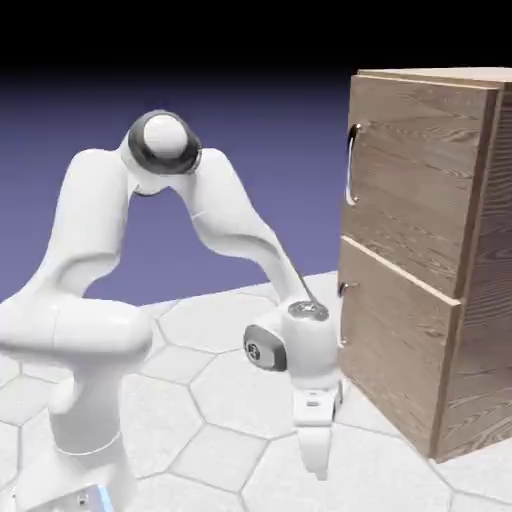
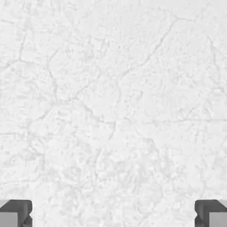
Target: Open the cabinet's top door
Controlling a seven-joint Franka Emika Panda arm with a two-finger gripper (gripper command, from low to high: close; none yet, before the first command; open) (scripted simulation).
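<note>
We see the cabinet at the right of the exterior view, standing on the pale surface w/ its hexagon tile pattern. Light wood grain, two stacked front panels. The top door is the larger upper panel, flush w/ the cabinet body, i.e. shut. Its slim silver bar handle runs vertical near the door's left edge. Below it sits the shorter lower panel, small handle at its upper left corner.

The white arm rises from the lower left, elbow up high, forearm sloping down to the right. The tool hangs low, pointing down at the surface, just left of the cabinet's lower panel and well below the top door's handle. We can't tell from this view if the hand touches the lower panel; it looks just beside it.

Hand view: only the white cracked-texture surface fills it, w/ both grey fingertips at the bottom corners, far apart. So the tool's jaws stand wide apart, nothing between them.
</note>
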